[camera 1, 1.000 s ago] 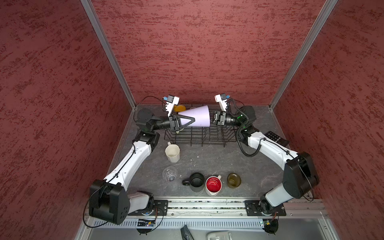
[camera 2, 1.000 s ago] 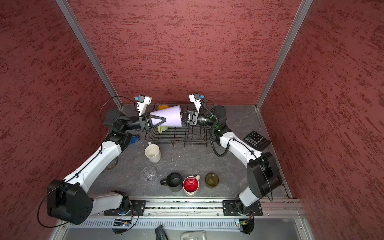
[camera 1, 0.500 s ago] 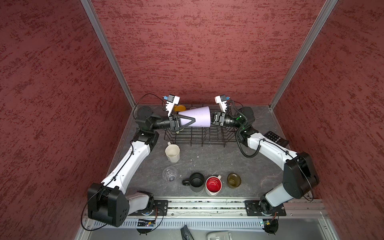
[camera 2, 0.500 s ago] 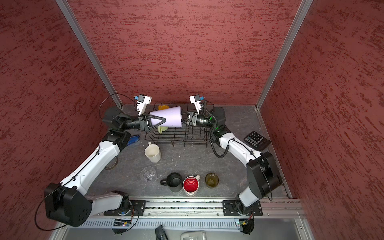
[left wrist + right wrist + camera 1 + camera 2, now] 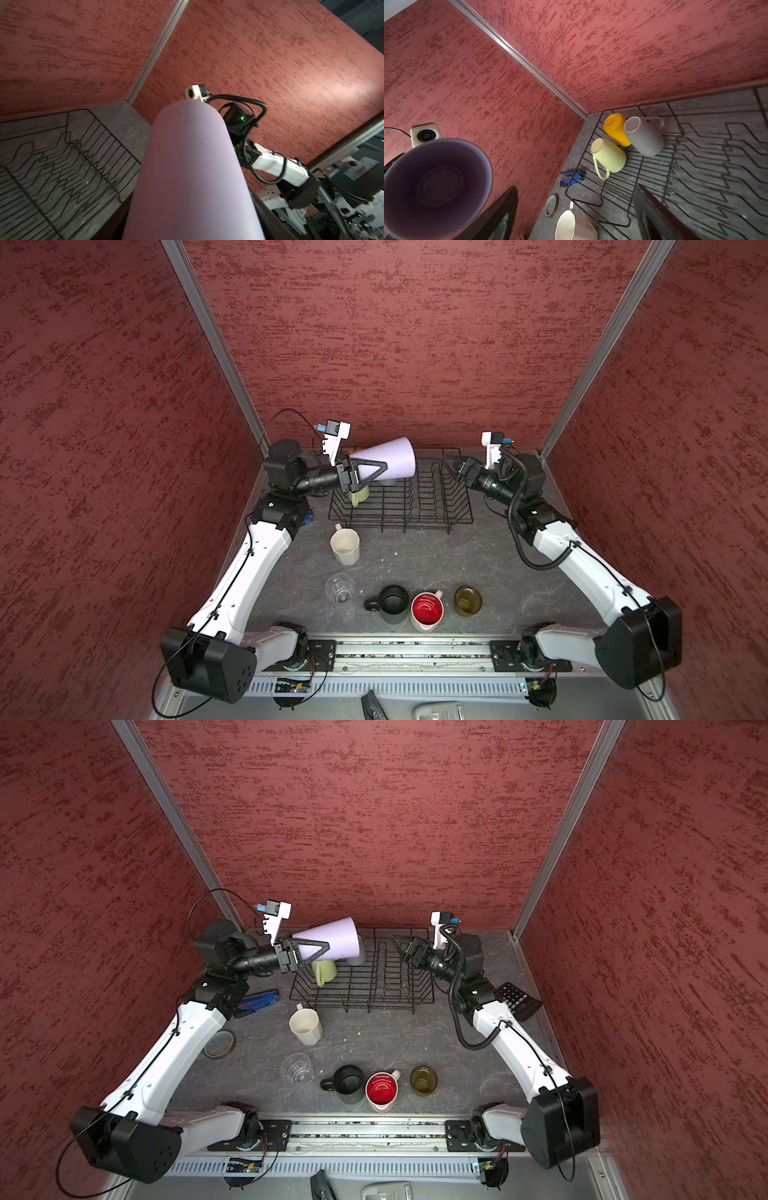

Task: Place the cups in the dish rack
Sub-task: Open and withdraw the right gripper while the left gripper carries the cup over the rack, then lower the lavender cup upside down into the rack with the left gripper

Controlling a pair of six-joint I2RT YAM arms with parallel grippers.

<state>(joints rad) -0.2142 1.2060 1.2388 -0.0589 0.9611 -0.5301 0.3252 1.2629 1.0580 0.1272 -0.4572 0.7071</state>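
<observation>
I am pinching the narrow base of the lilac tumbler (image 5: 395, 456) between the black fingers of my left hand (image 5: 376, 467). I am holding it on its side in the air over the left end of the dish rack (image 5: 415, 510), its wide mouth pointing toward my right hand (image 5: 446, 464). A second ago that hand was up at the tumbler's rim. Now it is hanging spread and empty over the rack's right end, well apart from the tumbler. The tumbler is showing as a smooth, matte, tapered cone, darker purple inside. The rack is showing thin black wire with zigzag prongs. A glossy yellow mug (image 5: 615, 129), a grey mug (image 5: 643, 137) and a pale green mug (image 5: 609, 158) are standing close together at its left end. The only writing I am finding is a small handwritten word on the white faceted mug (image 5: 571, 226), too faint to read surely. That mug is standing on the dark mottled worktop (image 5: 415, 564) just in front of the rack. Nearer the front, a clear glass (image 5: 340, 588), a black mug (image 5: 393, 603), a white red-inside mug (image 5: 427, 610) and an olive-brown glass (image 5: 468, 600) are standing in a row.
</observation>
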